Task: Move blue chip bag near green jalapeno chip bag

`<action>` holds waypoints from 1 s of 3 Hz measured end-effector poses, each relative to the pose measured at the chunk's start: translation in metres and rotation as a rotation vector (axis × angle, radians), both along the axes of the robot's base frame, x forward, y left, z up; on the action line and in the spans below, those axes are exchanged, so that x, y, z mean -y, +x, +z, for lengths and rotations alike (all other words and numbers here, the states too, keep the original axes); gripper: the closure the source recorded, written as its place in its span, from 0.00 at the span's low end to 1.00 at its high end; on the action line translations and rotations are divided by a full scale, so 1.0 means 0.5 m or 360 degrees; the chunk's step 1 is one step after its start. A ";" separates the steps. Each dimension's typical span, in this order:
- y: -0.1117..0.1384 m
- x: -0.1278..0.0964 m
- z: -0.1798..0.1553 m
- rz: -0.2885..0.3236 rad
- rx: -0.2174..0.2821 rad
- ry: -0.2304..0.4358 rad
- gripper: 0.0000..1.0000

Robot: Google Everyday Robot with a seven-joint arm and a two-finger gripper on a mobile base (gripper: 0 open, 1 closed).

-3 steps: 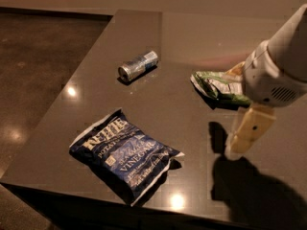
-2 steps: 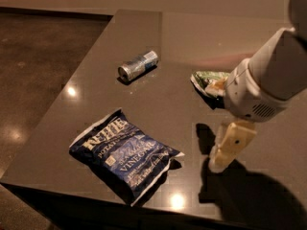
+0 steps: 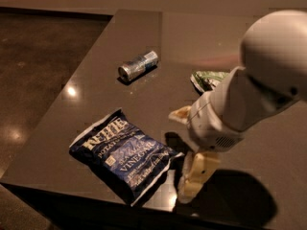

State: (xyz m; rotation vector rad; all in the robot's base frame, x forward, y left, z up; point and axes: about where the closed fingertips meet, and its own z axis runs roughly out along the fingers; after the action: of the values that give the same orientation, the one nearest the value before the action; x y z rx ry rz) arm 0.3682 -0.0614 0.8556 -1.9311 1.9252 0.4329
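The blue chip bag lies flat on the worktop, close to the near edge and toward the near-left corner. Its long axis runs on a diagonal, from the left edge down toward the near edge, lettering up. The gripper hangs just beside the bag's right-hand corner, jaws spread with nothing pinched. The green jalapeno chip bag sits further back, half hidden behind the arm, well apart from the blue one.
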 end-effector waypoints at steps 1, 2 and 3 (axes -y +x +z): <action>-0.029 -0.052 -0.034 0.0113 -0.0004 0.0022 0.01; -0.032 -0.076 -0.045 0.0133 -0.0007 0.0019 0.31; -0.029 -0.080 -0.039 0.0122 -0.0007 0.0024 0.54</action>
State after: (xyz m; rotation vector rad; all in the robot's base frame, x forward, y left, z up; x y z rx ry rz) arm 0.3536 -0.0212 0.8362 -2.0007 1.8502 0.4723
